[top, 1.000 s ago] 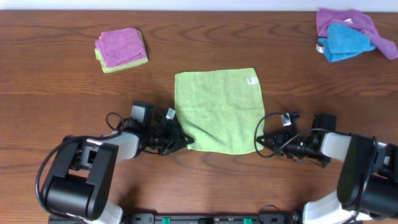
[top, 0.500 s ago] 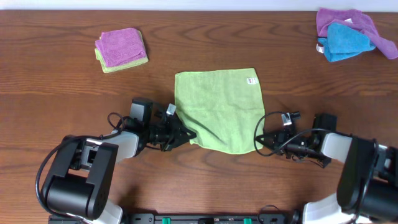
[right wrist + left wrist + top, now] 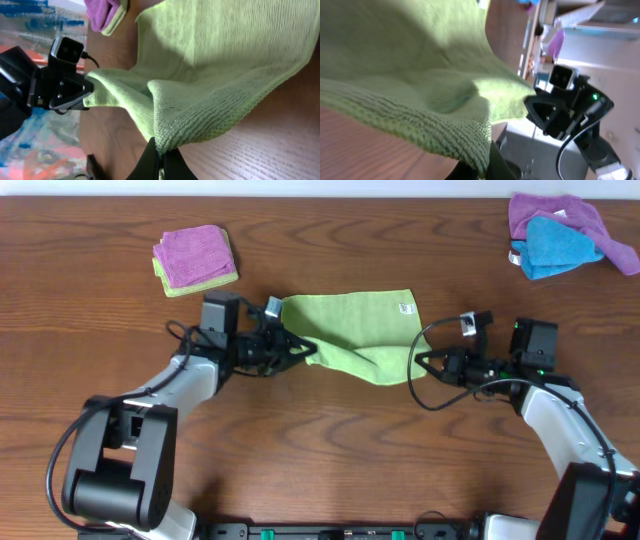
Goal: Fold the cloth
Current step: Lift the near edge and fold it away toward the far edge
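Note:
The lime green cloth (image 3: 355,335) lies at the table's middle with its near edge lifted and carried toward the far edge, sagging between the grippers. A small white tag (image 3: 405,308) shows near its far right corner. My left gripper (image 3: 306,350) is shut on the cloth's near left corner (image 3: 482,162). My right gripper (image 3: 417,363) is shut on the near right corner (image 3: 161,147). Both wrist views show the cloth (image 3: 410,75) (image 3: 225,65) hanging above the wood, each with the other gripper beyond it.
A folded purple cloth on a paler green one (image 3: 194,258) lies at the far left. A purple cloth (image 3: 560,215) and a blue cloth (image 3: 558,245) are heaped at the far right. Brown wooden table (image 3: 320,450).
Both grippers have moved away from the table's near edge toward the far side, lifting the cloth's near edge with them. The cloth now looks about half as deep from above.

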